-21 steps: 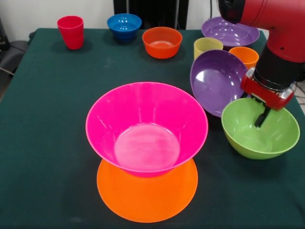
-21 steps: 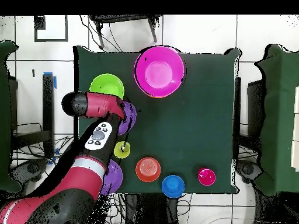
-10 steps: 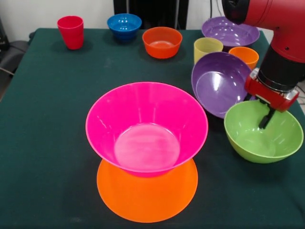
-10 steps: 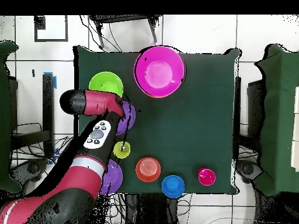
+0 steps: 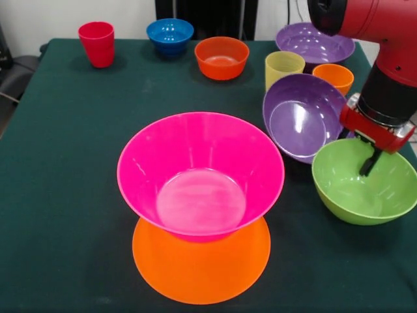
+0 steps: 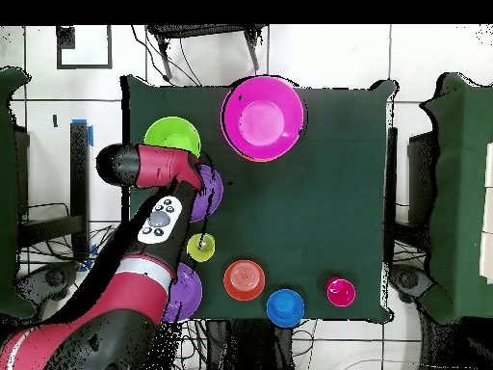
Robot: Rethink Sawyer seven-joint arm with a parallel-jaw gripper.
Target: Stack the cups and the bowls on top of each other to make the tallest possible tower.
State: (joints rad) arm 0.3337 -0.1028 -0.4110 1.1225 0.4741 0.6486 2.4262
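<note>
Seemingly my gripper [image 5: 370, 164] is open with a finger inside the glossy lime green plastic bowl [image 5: 363, 182] near its rim, the bowl resting on the tabletop [image 5: 65, 163] beside the pink-on-orange tower [image 5: 201, 176].

Red arm [image 5: 365, 19], black wrist section, red gripper housing, grey button panel [image 6: 162, 218] on link.
</note>
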